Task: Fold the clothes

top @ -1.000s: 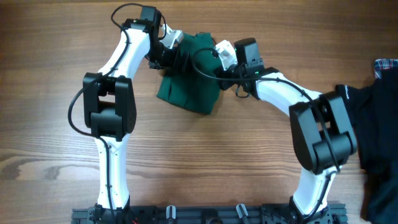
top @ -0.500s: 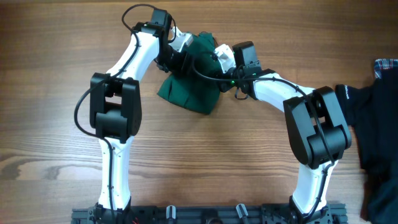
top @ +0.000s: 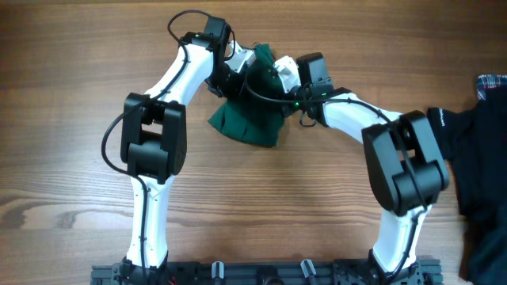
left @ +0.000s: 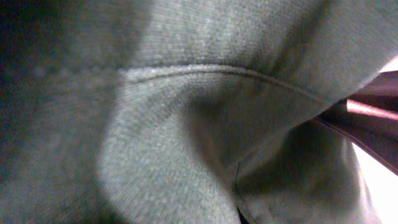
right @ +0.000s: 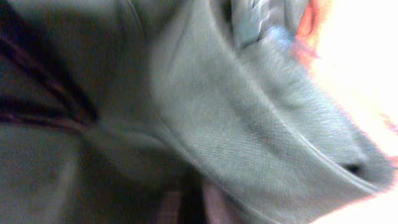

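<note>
Wooden table [top: 79,158]: bare across the left and the near side, with all the cloth lying far or at the right edge.

Two white arms are bent inward, and the wrists meet at the far middle of the table.

Black garment [top: 483,174]: heaped at the right edge, well apart from the work. No gripper is on it.

Green garment [top: 252,123]: found at the far centre, bunched rather than spread. Its lower part is fanned on the wood and its top is drawn up into a peak between the two wrists.

Plaid cloth [top: 493,82]: only a corner is seen, above the black heap.

Left gripper [top: 240,65]: closed, judged to be pinching the garment's upper left edge. Its wrist view is filled with green knit and a seam, and no fingers are seen.

Right gripper [top: 279,75]: set against the upper right of the peak. Its wrist view is blurred cloth, so it cannot be told whether the jaws are wide or narrow, or whether anything is held.

Step in hand: judged an early one. An edge is being taken up and no flat fold has been laid.

Next move: the right gripper is to move away while the left keeps hold. The edge should then be pulled taut so that the bunch opens flat before it is doubled over.

Count: arms two, grippers two, green garment one, black garment one, plaid cloth one
</note>
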{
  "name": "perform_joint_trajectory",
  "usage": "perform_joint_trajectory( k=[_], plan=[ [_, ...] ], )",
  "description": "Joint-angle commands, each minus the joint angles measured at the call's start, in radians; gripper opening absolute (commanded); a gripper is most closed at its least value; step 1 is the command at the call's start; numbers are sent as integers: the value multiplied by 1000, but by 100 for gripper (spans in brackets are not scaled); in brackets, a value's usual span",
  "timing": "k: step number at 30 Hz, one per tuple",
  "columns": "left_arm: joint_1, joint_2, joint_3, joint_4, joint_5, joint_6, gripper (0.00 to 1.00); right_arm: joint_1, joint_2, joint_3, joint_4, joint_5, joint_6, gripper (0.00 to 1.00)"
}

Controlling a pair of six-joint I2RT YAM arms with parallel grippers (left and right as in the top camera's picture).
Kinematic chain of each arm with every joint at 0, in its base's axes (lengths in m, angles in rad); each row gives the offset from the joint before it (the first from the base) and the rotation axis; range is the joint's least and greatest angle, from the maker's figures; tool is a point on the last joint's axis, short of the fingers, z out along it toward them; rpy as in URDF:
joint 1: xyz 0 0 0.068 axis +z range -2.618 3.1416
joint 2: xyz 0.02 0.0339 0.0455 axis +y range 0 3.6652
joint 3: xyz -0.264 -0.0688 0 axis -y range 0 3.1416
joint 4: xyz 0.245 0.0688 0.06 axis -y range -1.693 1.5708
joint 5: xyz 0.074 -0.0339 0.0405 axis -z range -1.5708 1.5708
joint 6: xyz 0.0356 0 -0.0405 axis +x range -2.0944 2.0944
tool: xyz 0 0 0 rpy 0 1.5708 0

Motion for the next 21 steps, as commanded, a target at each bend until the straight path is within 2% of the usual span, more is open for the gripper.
perform_joint_trajectory(
  k=[1, 2, 6, 12, 14, 15, 21],
  plan=[
    [0, -34, -16, -15, -5, -14, 4, -3, -251, 52, -3, 70, 88, 46],
    [2, -77, -16, -15, -29, -28, 4, -23, -446, 55, -92, 229, 111, 47],
    [3, -158, -16, -17, -108, -76, 4, -73, -576, 55, -240, 384, 112, 48],
    [4, -270, -16, -17, -109, -116, 4, -232, -578, 55, -412, 410, 154, 77],
    [4, -272, -16, -19, -121, -116, 4, -260, -574, 54, -425, 410, 154, 94],
    [4, -272, -16, -23, -145, -116, 4, -264, -574, 54, -426, 410, 153, 99],
    [4, -272, -16, -30, -162, -116, 4, -263, -574, 54, -427, 410, 153, 100]
  ],
)
